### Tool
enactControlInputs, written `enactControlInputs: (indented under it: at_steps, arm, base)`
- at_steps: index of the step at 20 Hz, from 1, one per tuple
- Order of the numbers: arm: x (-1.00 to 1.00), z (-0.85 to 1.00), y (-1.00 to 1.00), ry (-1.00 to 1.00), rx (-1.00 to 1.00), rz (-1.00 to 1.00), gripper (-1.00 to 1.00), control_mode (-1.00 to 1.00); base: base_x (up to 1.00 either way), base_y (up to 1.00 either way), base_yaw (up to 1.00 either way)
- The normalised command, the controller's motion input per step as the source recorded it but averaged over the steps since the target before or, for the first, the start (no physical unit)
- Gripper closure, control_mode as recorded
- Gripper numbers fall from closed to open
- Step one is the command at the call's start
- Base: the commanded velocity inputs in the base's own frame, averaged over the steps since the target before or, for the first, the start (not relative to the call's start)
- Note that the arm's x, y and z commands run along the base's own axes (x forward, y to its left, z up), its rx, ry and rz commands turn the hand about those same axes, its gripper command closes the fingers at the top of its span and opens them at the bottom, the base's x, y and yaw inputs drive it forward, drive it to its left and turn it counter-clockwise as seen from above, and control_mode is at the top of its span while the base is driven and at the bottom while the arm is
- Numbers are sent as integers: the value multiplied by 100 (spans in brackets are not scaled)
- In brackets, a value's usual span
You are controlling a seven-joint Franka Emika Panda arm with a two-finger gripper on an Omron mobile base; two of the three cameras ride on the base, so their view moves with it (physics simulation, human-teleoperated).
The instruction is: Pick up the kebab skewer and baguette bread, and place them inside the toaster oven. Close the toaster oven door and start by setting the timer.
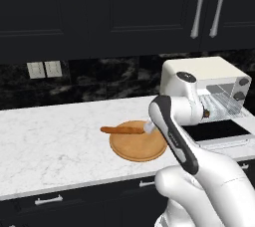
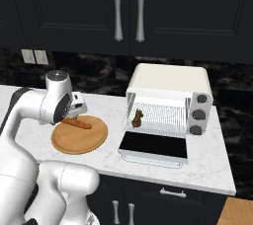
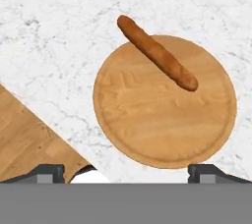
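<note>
The baguette bread (image 3: 157, 53) lies across the far rim of the round wooden plate (image 3: 147, 125), one end jutting out over the marble counter. My gripper (image 3: 125, 173) hovers above the plate's near side, open, its fingertips (image 3: 47, 171) spread wide with nothing between them. From the base, the hand (image 2: 75, 109) hangs just over the baguette bread (image 2: 79, 123). The kebab skewer (image 2: 137, 118) rests on the wire rack inside the cream-white toaster oven (image 2: 170, 78). The toaster oven door (image 2: 154, 145) is folded down flat, dark glass facing up.
Grey knobs (image 2: 200, 115) sit on the oven's right front. The counter's front edge (image 3: 59, 129) runs close below the plate, with wooden floor (image 3: 24, 139) beyond it. Dark upper cabinets (image 1: 124, 7) hang above, and wall outlets (image 1: 44, 69) sit on the backsplash at left.
</note>
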Motion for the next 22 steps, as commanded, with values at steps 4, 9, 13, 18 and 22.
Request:
enactControlInputs:
  at_steps: [4,9,13,18,22]
  arm:
    - [44,-45,62,0,-3,11,-100,-100]
    - [51,-33,26,0,-6,3,-100,-100]
    - [61,-37,0,0,-8,0,-100,-100]
    - [58,-41,0,0,-6,0,-100,-100]
    - [67,-19,0,0,0,0,-100,-100]
  base:
    - [0,0,0]
    - [0,0,0]
    - [0,0,0]
    - [0,0,0]
    - [0,0,0]
